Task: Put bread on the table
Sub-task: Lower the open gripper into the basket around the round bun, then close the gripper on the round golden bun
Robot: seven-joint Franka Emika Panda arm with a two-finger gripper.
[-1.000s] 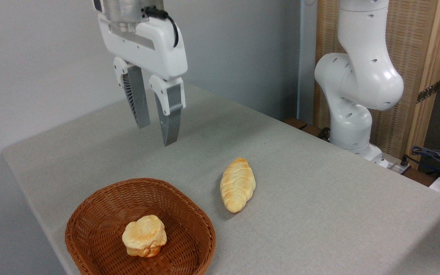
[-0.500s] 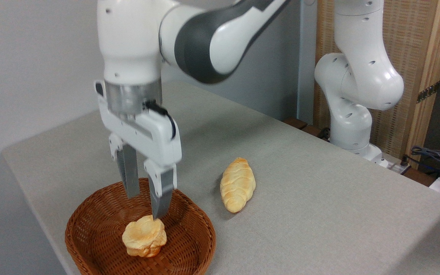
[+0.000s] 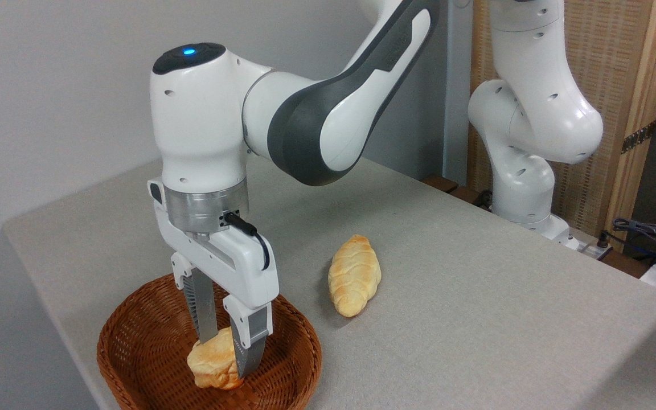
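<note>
Lab; cables (image 3: 650,230) beside table (image 3: 476,296)

Wicker basket (image 3: 140,341), braided loaf (image 3: 354,275)

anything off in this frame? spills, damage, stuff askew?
Nothing stands out. The bread sits in the basket with the gripper straddling it. The braided loaf lies flat on the table. No spills or damage visible.

Small round lumpy golden-orange bun (image 3: 212,364), paler on its left side, tilted at near left. Light grey-beige cloth-covered tabletop (image 3: 476,296), rounded far-left corner, spanning the scene.
</note>
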